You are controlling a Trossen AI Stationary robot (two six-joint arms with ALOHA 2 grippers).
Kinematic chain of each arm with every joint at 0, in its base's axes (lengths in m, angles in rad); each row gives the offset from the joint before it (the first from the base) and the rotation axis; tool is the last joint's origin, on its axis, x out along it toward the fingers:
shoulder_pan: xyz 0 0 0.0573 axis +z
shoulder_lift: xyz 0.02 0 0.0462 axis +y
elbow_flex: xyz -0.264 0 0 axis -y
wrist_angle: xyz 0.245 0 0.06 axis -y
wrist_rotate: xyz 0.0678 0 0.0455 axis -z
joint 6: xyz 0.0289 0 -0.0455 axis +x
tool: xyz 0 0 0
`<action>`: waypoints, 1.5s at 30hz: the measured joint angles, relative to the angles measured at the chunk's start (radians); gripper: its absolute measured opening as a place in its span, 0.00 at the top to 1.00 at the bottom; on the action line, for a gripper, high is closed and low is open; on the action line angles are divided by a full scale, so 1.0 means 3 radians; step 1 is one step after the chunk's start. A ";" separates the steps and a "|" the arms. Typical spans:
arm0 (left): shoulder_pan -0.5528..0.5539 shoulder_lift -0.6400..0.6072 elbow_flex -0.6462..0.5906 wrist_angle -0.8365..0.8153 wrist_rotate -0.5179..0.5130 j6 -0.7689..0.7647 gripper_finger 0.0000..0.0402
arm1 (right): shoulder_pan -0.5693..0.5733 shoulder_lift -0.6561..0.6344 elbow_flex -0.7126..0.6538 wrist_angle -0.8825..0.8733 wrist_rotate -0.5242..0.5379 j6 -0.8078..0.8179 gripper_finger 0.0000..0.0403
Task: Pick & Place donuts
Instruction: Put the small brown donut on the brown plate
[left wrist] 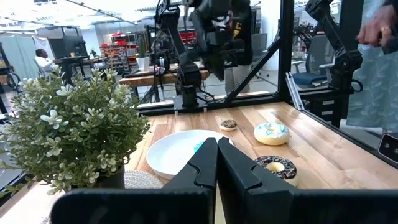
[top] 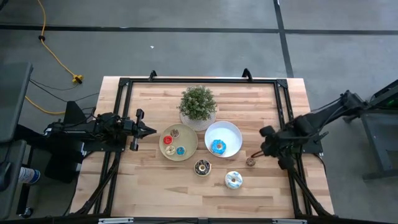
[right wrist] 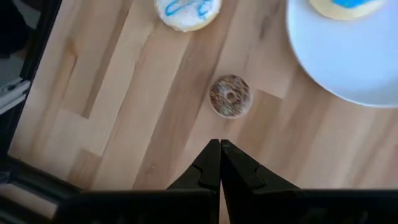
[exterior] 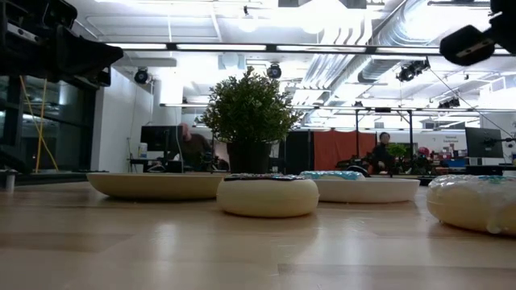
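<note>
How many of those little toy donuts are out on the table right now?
8: four small ones on the tan plate, a blue donut on the white plate, and on bare wood a chocolate donut, a white donut and a small brown donut. The plant might hide others.

Bare wood around small brown donut (top: 250, 161); white plate (top: 234, 132) just beside it; potted plant (top: 198, 106) blocks behind plates.

Grey floor (top: 186, 50), yellow cable (top: 53, 53), bright ceiling lights (exterior: 242, 24)

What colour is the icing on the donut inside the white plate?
Blue. The donut in the white plate has blue icing, clearest in the high view.
</note>
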 joint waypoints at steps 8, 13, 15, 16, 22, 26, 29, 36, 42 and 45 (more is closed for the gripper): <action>0.0000 0.0000 0.0000 0.0000 0.0000 0.0000 1.00 | 0.0116 0.0483 -0.0198 0.0462 -0.0034 -0.0081 1.00; 0.0000 0.0000 0.0001 0.0000 0.0000 -0.0001 1.00 | 0.0114 0.0798 -0.0203 0.0601 0.0036 -0.0297 1.00; 0.0000 0.0000 0.0001 0.0000 0.0000 0.0001 1.00 | 0.0114 0.0892 -0.0203 0.0641 0.0094 -0.0322 1.00; 0.0000 0.0000 0.0001 0.0000 0.0000 0.0001 1.00 | 0.0107 0.0933 -0.0203 0.0664 0.0105 -0.0322 1.00; 0.0000 0.0000 0.0000 0.0000 0.0000 -0.0001 1.00 | 0.0059 0.1129 -0.0203 0.0777 0.0094 -0.0217 0.92; 0.0001 0.0000 0.0001 0.0000 0.0000 0.0000 1.00 | 0.0035 0.1175 -0.0203 0.0810 0.0142 -0.0059 0.80; 0.0000 0.0000 0.0001 0.0001 0.0000 0.0000 1.00 | 0.0037 0.1176 -0.0202 0.0829 0.0230 0.0076 0.71; 0.0001 0.0000 0.0000 0.0001 0.0000 0.0001 1.00 | 0.0037 0.1238 -0.0198 0.0832 0.0229 0.0114 0.52; 0.0001 0.0000 0.0001 0.0000 0.0000 0.0001 1.00 | 0.0037 0.1276 -0.0324 0.1039 0.0206 0.0384 0.42; 0.0000 0.0000 0.0001 0.0000 0.0000 0.0000 1.00 | 0.0037 0.1276 -0.0448 0.1226 0.0203 0.0511 0.39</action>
